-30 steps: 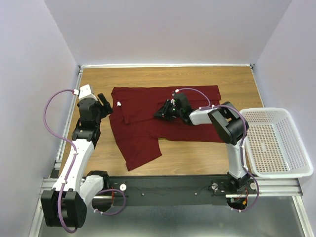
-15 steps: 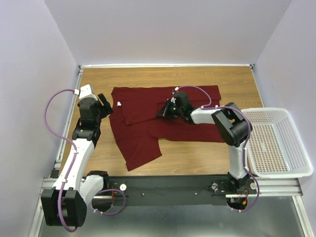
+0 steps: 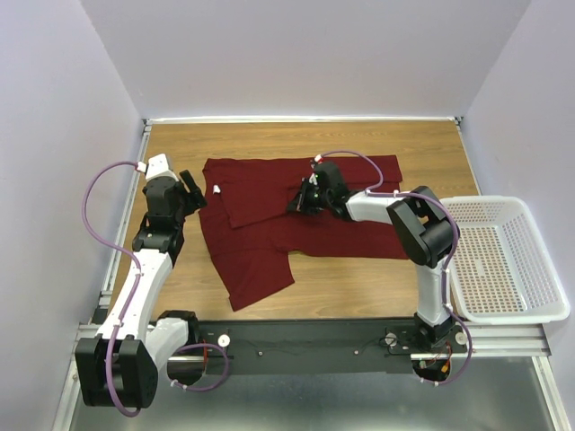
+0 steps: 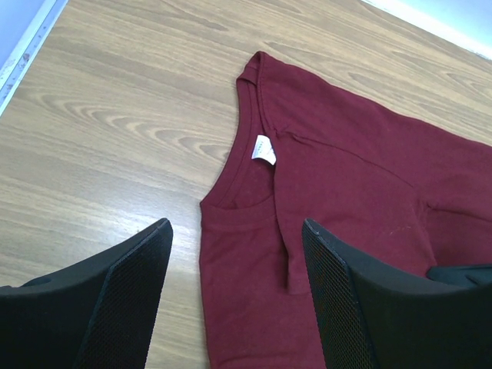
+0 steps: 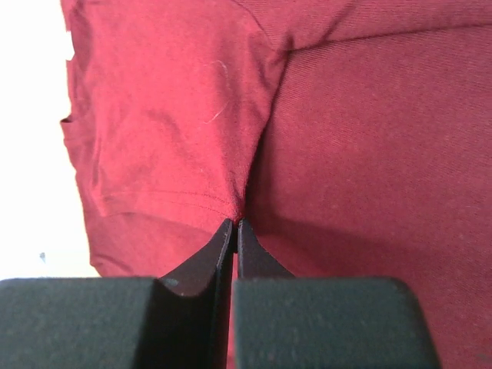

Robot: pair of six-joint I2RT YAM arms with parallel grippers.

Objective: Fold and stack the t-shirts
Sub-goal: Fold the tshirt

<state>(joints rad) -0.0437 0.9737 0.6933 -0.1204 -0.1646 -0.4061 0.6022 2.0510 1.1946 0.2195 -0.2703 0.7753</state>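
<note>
A maroon t-shirt [image 3: 260,238] lies spread on the wooden table, its far side folded over. My right gripper [image 3: 300,198] is low on the middle of the shirt. In the right wrist view it [image 5: 234,225] is shut, its tips pinching a crease of the cloth [image 5: 369,138] at a sleeve hem. My left gripper [image 3: 191,187] is open beside the shirt's left edge. In the left wrist view its jaws [image 4: 236,227] stand wide apart above the collar [image 4: 261,92], near the white neck label [image 4: 265,150], holding nothing.
A white mesh basket [image 3: 503,203] stands at the table's right edge, beside the right arm. The table's white border rail [image 3: 296,118] runs along the back, with walls close on three sides. Bare wood [image 3: 359,283] shows in front of the shirt.
My right gripper has shifted slightly toward the back of the table while closing on the cloth. The left arm has barely moved.
</note>
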